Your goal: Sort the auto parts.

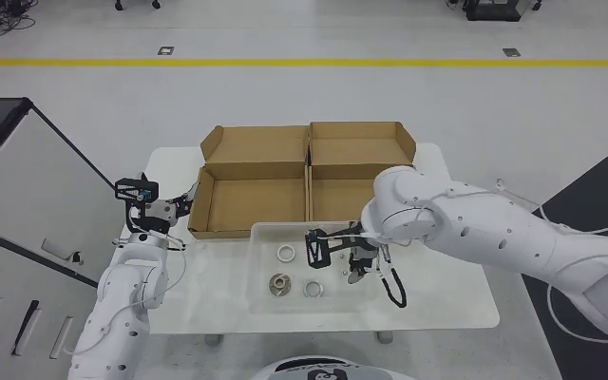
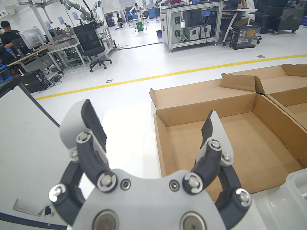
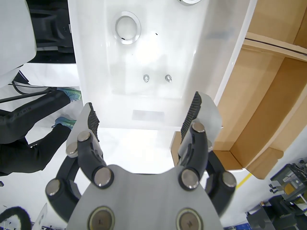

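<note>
A clear plastic tray (image 1: pixel 256 296) at the table's front holds a white ring (image 1: pixel 285 253), a flanged metal hub (image 1: pixel 278 284) and a metal ring (image 1: pixel 313 288). In the right wrist view the tray (image 3: pixel 156 53) also holds two small bolts (image 3: pixel 145 78) (image 3: pixel 168 78), with a ring (image 3: pixel 127 27) beyond them. My right gripper (image 1: pixel 350 256) (image 3: pixel 144 111) hangs open over the tray's right part, just short of the bolts, with nothing in it. My left gripper (image 1: pixel 177 207) (image 2: pixel 153 125) is open and empty at the left edge of the left cardboard box (image 2: pixel 239 140).
Two open cardboard boxes (image 1: pixel 252 195) (image 1: pixel 356 171) stand side by side behind the tray. A dark-framed panel (image 1: pixel 47 204) leans off the table's left side. Bare table top (image 1: pixel 446 294) lies to the right of the tray.
</note>
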